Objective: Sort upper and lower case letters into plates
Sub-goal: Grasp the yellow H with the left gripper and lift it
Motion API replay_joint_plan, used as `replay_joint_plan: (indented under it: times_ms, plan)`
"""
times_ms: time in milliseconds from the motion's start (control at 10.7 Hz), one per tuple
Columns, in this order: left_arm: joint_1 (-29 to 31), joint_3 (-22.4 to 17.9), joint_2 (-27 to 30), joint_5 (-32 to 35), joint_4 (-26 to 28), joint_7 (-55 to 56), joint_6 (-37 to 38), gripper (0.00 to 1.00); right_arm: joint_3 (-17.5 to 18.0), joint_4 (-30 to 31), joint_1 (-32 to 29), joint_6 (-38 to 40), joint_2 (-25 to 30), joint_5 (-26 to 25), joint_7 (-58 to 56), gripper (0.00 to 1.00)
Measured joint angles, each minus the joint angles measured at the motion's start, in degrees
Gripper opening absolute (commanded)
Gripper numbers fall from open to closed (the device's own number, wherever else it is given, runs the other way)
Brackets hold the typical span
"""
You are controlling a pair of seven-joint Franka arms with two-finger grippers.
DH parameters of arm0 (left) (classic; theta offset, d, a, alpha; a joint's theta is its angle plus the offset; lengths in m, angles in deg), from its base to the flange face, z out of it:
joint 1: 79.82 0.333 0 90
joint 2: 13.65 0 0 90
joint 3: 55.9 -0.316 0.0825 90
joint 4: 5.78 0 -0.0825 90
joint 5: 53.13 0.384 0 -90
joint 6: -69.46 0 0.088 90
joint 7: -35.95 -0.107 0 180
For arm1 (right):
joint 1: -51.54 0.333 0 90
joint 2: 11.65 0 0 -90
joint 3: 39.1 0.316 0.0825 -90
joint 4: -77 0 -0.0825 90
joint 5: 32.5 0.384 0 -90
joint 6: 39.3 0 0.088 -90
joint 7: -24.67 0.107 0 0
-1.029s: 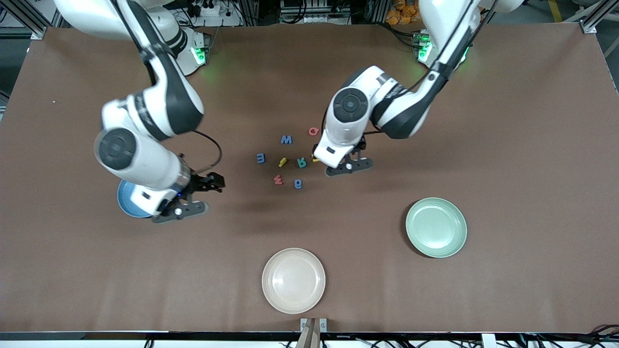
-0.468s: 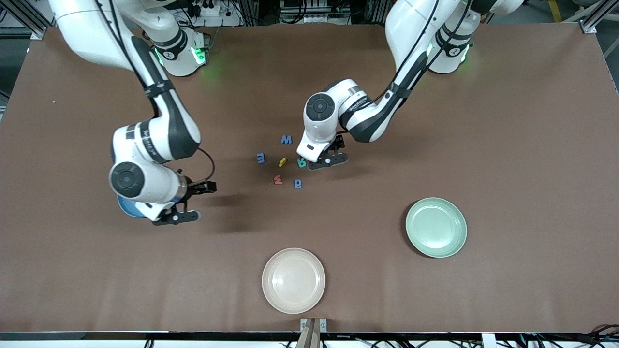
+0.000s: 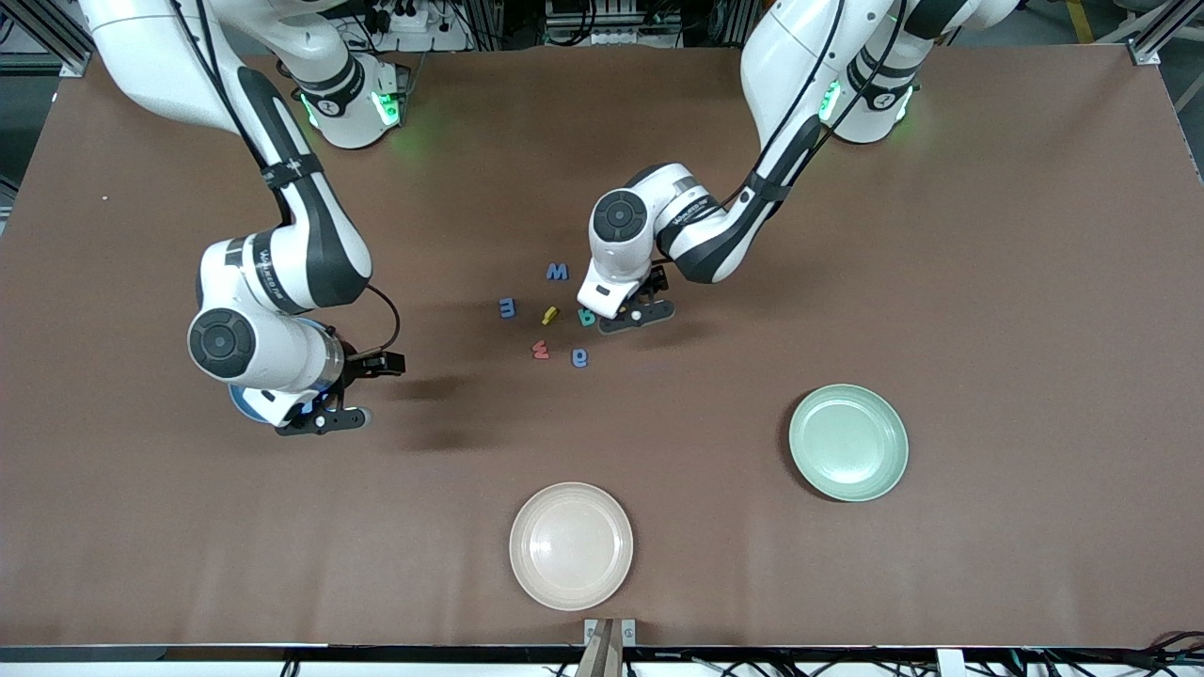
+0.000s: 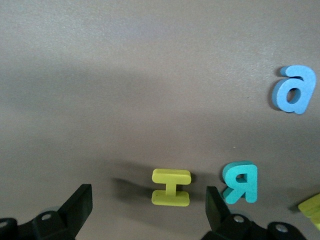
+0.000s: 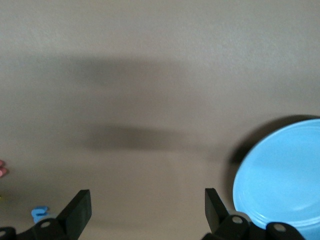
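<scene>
Small foam letters lie mid-table: blue W point(image 3: 558, 272), blue m point(image 3: 508, 307), a yellow one point(image 3: 549, 315), teal R point(image 3: 586, 318), red w point(image 3: 540, 350), blue a point(image 3: 580, 356). My left gripper point(image 3: 616, 308) hangs low and open beside the R. In the left wrist view a yellow letter point(image 4: 171, 187) lies between the open fingers of the left gripper point(image 4: 147, 200), untouched, with the R point(image 4: 241, 182) just outside one finger. My right gripper point(image 3: 303, 406) is open over bare table beside the sky-blue plate point(image 5: 285, 175), which the arm mostly hides point(image 3: 243, 404). The mint plate point(image 3: 848, 442) holds nothing.
A beige plate point(image 3: 571, 545) sits near the table's front edge, with nothing in it. A further yellow letter point(image 4: 312, 212) shows at the edge of the left wrist view. Brown table stretches between the letters and the plates.
The left gripper came down and shifted toward the right arm's end, now straddling a yellow letter and hiding the red Q. The right gripper drew back toward the blue plate.
</scene>
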Motion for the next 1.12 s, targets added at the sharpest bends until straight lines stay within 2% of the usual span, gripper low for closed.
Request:
replay_joint_plan:
  times_ms: [187, 281, 749, 842, 936, 1029, 1123]
  plan:
    - [-0.01, 0.0, -0.07, 0.0, 0.74, 0.01, -0.99, 0.98, 0.11, 1.92, 1.0, -4.26, -0.16, 0.0, 0.0, 1.0]
    - [-0.02, 0.0, -0.08, 0.0, 0.9, 0.01, -1.13, 0.93, 0.18, 2.07, 1.57, -4.69, -0.16, 0.0, 0.02, 1.0]
    - [-0.01, -0.13, -0.43, 0.0, 1.71, 0.03, -2.79, 0.9, 0.58, 2.04, 3.81, -1.51, 1.08, 0.02, 0.36, 1.0]
    - [0.02, -0.19, -0.59, 0.0, 1.71, 0.03, -3.01, 0.85, 0.6, 2.04, 4.54, -1.16, 1.53, 0.02, 0.91, 1.0]
    - [0.07, -0.25, -0.64, 0.0, 1.71, 0.03, -3.1, 0.75, 0.59, 2.06, 4.91, -1.0, 1.63, 0.02, 1.2, 1.0]
    - [0.07, -0.28, -0.65, 0.0, 1.71, 0.03, -3.14, 0.57, 0.55, 2.25, 4.94, -0.93, 1.58, 0.02, 1.22, 1.0]
    - [0.07, -0.28, -0.65, 0.0, 1.71, 0.03, -3.15, 0.31, 0.45, 2.65, 4.9, -0.87, 1.58, 0.02, 1.22, 1.0]
